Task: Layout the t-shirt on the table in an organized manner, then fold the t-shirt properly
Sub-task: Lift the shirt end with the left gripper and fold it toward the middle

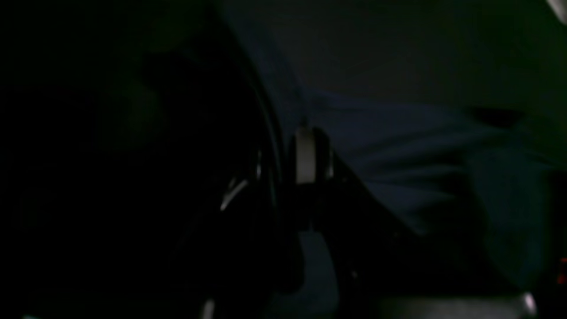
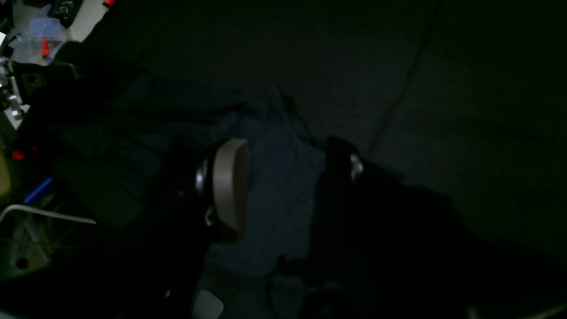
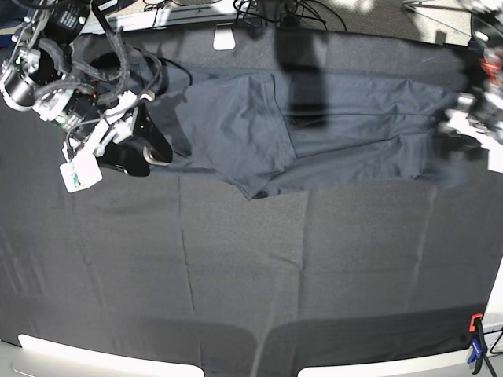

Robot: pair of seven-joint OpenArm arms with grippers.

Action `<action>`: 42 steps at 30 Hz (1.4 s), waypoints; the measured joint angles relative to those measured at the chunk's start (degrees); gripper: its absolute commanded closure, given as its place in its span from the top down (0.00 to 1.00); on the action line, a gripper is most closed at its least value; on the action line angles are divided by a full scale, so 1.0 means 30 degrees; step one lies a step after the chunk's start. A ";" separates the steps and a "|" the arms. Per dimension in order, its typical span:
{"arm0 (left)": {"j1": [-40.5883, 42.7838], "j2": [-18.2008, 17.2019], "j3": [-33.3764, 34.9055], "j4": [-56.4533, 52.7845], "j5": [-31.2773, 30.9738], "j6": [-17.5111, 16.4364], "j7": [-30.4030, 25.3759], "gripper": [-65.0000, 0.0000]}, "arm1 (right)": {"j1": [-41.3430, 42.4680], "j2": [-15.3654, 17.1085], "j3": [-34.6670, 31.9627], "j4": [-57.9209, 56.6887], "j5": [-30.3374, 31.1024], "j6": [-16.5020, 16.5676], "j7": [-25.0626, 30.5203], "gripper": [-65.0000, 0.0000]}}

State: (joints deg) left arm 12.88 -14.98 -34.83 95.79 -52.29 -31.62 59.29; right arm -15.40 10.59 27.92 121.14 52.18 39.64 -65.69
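Observation:
The dark grey t-shirt (image 3: 314, 133) lies stretched in a long wrinkled band across the far part of the black table (image 3: 251, 267). My right gripper (image 3: 148, 151) is at the shirt's left end. In the right wrist view it (image 2: 288, 177) is open, its beige pad (image 2: 230, 190) and dark finger straddling fabric (image 2: 279, 208) below. My left gripper (image 3: 465, 129) is blurred at the shirt's right end. In the dark left wrist view it (image 1: 288, 150) looks shut on the shirt (image 1: 421, 155), with taut folds fanning out from the grip.
An orange-and-blue clamp (image 3: 475, 345) sits at the near right table edge. Cables (image 3: 299, 12) and a white block (image 3: 225, 38) lie along the far edge. A white tag (image 3: 80, 174) hangs from the right arm. Tools clutter a surface beyond the table (image 2: 40, 31).

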 measured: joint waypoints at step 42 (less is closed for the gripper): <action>-0.0911 0.5508 1.3063 0.1588 0.6011 0.3504 -0.2127 0.43 | -0.0423 0.4313 0.7125 0.0000 -0.4379 -0.0204 0.0867 0.42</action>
State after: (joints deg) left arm 10.15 1.54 4.36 100.55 -34.26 -21.10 52.90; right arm -16.67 23.53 49.30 121.14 39.05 39.03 -63.09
